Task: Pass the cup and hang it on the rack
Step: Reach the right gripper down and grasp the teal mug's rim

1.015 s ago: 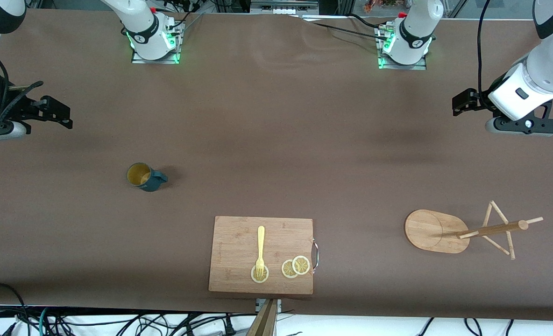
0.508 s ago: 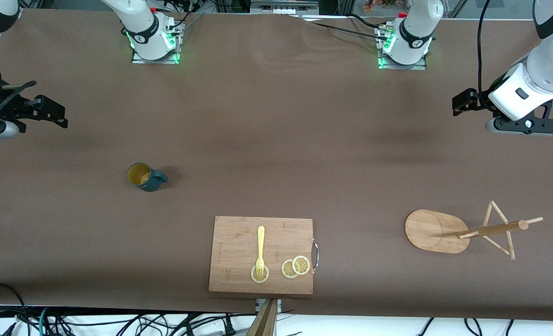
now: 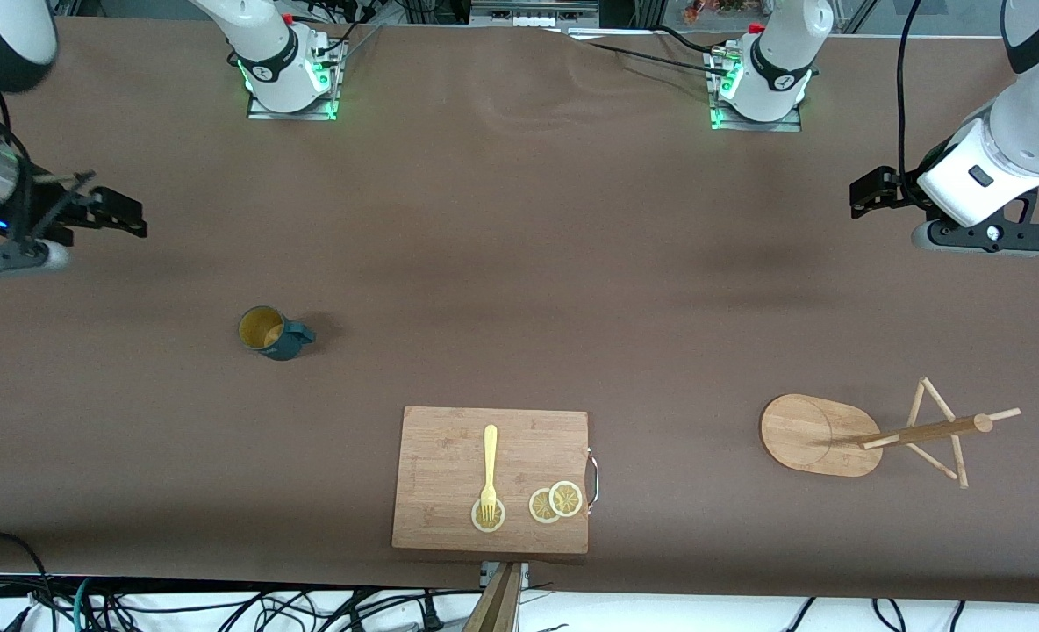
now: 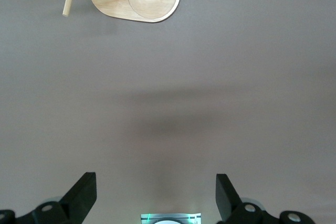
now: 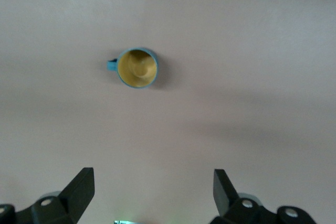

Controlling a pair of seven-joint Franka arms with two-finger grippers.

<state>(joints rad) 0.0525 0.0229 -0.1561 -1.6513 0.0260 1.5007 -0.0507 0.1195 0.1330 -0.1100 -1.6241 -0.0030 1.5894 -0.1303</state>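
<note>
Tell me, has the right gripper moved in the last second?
Yes. The right gripper, open, has shifted slightly toward the teal mug, which stayed put.

Even overhead light, soft shadows, right wrist view slightly blurred.

The 2 arms stand up from their bases at the top of the front view. The right arm bends out toward its own end of the table. Its right gripper (image 3: 129, 219) hangs in the air over the table, fingers (image 5: 81, 184) spread wide with nothing between them. The left arm bends out toward its end too and waits. Its left gripper (image 3: 862, 191) hangs over the table, fingers (image 4: 84, 190) wide apart, holding nothing.
</note>
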